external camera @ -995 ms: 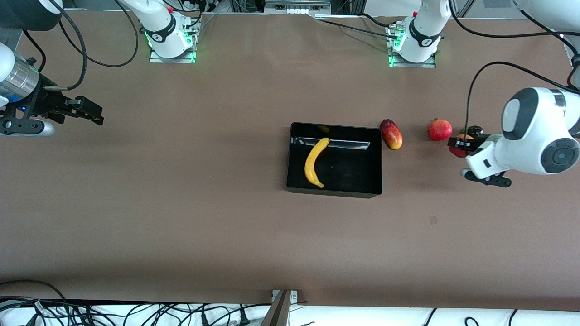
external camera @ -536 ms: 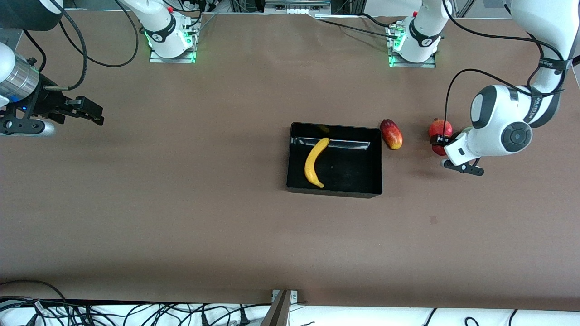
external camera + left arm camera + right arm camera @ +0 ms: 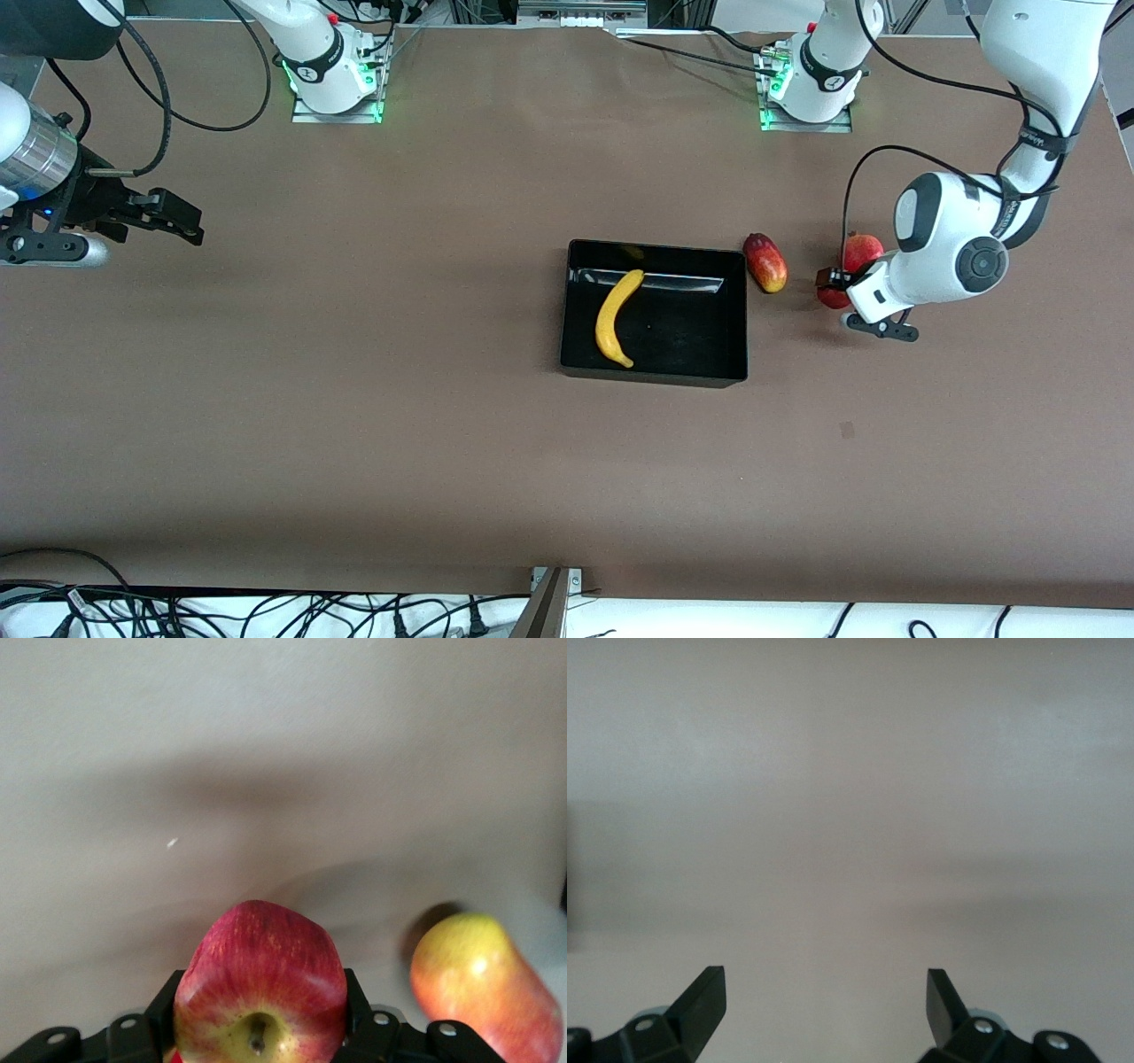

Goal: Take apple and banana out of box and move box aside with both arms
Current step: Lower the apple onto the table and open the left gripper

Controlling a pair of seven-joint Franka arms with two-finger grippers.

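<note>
The apple (image 3: 260,979) is gripped between the fingers of the left gripper (image 3: 833,285), which is closed part-way around it; the fruit sits stem dimple toward the wrist camera and is carried above the table (image 3: 354,425), outside the box (image 3: 654,372), between the mango-like fruit (image 3: 766,262) and the pomegranate (image 3: 861,251). The banana (image 3: 614,317) lies inside the box, nearer the wall at the right arm's end, one tip close to the wall farthest from the front camera. The right gripper (image 3: 168,219) waits with its fingers fully spread and nothing between them, over bare table at the right arm's end, well apart from the box. Judged step: apple removal is in its placing stage; the banana and the box are not yet handled. The next move calls for lowering the apple onto bare table clear of the neighbouring fruits, releasing it, then reaching for the banana.
</note>
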